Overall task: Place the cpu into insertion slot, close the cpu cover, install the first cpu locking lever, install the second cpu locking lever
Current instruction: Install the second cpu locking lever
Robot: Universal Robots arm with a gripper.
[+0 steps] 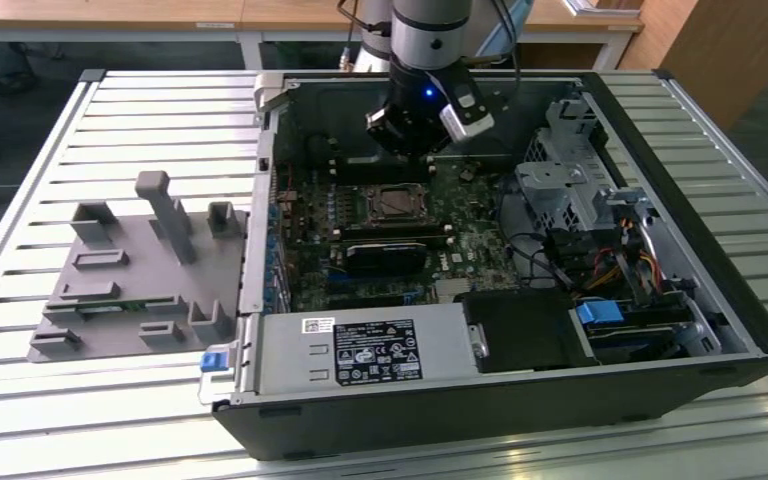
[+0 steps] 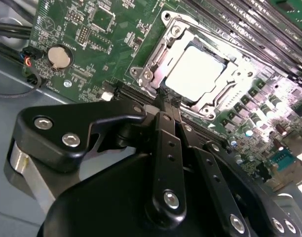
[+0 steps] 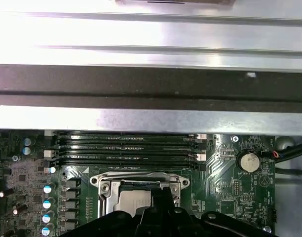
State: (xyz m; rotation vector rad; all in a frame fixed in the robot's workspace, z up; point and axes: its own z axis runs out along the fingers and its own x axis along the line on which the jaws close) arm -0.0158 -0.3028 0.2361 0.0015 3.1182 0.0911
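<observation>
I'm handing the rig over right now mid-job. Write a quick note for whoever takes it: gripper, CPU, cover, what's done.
Gripper: fingers together, holding nothing, tips at the edge of the insertion slot.
CPU: seated flat in the slot on the green motherboard.
CPU cover: appears to lie down around the chip.
Done: CPU placed, cover seemingly closed.
Left: I cannot tell whether either locking lever is latched; check them.
</observation>
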